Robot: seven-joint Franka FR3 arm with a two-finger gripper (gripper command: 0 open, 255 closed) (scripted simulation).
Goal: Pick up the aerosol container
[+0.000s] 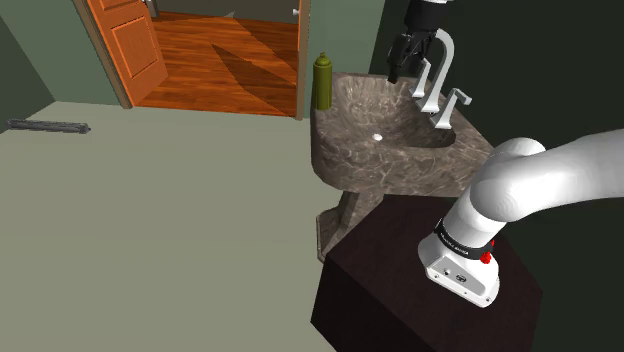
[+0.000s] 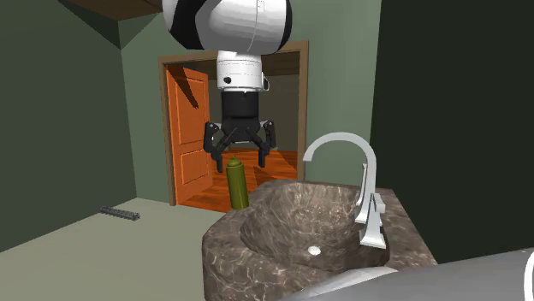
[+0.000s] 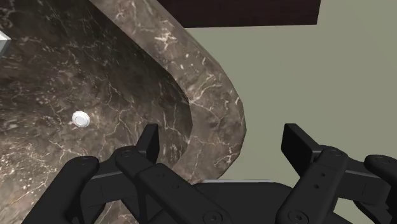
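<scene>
One green aerosol can (image 1: 322,82) on one marbled sink (image 1: 400,172), one gripper (image 3: 223,135) spread wide, empty.

Home bathroom: stone-look pedestal sink (image 1: 350,160) w/ silver faucet (image 2: 370,203), green walls (image 2: 86,128), orange door (image 1: 125,40) (wood floor (image 1: 230,60) beyond).

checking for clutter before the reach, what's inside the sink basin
Just a small white drain at the basin bottom. The green can stands outside, on the rim. The faucet covers part.
</scene>
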